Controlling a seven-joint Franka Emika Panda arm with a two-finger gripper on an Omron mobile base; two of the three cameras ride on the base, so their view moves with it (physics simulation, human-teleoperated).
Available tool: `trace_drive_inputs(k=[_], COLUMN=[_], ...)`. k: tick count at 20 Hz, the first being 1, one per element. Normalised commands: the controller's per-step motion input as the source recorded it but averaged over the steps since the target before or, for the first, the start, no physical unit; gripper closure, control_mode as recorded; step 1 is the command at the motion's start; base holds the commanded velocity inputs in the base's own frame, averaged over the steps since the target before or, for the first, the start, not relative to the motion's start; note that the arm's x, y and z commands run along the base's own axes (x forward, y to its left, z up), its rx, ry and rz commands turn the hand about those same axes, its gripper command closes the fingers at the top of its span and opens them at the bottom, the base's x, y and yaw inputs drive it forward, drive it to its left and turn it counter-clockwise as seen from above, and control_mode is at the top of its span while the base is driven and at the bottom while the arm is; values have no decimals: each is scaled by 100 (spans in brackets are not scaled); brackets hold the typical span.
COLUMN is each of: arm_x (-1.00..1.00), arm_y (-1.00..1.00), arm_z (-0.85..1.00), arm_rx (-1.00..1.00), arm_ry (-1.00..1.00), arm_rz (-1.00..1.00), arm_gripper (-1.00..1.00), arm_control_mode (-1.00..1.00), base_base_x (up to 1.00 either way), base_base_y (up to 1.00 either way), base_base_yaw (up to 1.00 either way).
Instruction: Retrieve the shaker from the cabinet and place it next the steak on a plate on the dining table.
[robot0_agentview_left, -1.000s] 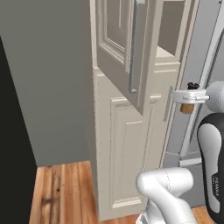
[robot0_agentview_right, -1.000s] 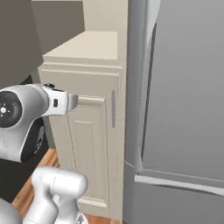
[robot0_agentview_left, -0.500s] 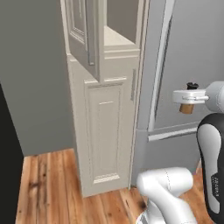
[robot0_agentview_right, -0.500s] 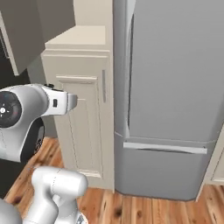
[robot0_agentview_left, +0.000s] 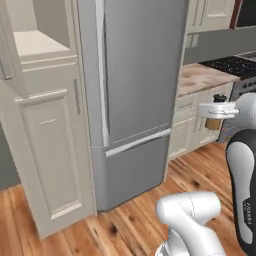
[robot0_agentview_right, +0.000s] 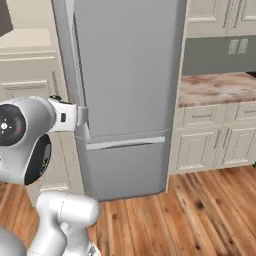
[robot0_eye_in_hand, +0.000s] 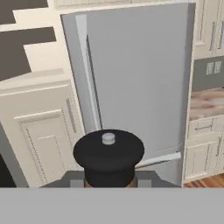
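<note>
— Looking through the left base view first, what do you have?

— I see the gripper out to the right of the big grey refrigerator, clenched on the shaker. The tan body of the shaker hangs just below the white hand, its dark cap up against it. The cabinet stands touching the refrigerator on its left, with an open shelf above its lower panel door. Right of the refrigerator runs a stone-topped counter with a dark stove top further right. Wooden floor lies below the refrigerator.

— And the right base view?

— I have the white hand sitting in front of the refrigerator's left edge, level with the seam between its two doors. From here I cannot tell how the jaws stand or make out the shaker. The cabinet is just left of the refrigerator, mostly behind the arm. The counter and its cream drawers are right of the refrigerator.

— Hand view?

— I look forward and slantwise down on the shaker's round dark cap with a small grey knob in its middle, held between the fingertips, low in front of the refrigerator. A sliver of brown shows under the cap. The cabinet is left of the refrigerator, the counter to its right.
</note>
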Motion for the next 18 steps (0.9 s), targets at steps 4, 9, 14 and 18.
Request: trace_drive_inputs(k=[4,9,14,18], arm_x=[0,0,0,0], arm_y=[0,0,0,0], arm_z=[0,0,0,0], arm_rx=[0,0,0,0], arm_ry=[0,0,0,0], arm_rz=[0,0,0,0], arm_gripper=[100,100,100,100], arm_control_mode=[100,100,100,100], base_base_x=[-18,-16,-15,-20], base_base_y=[-60,-54,-46,-37], base_base_yaw=[-60,-62,-62,-60])
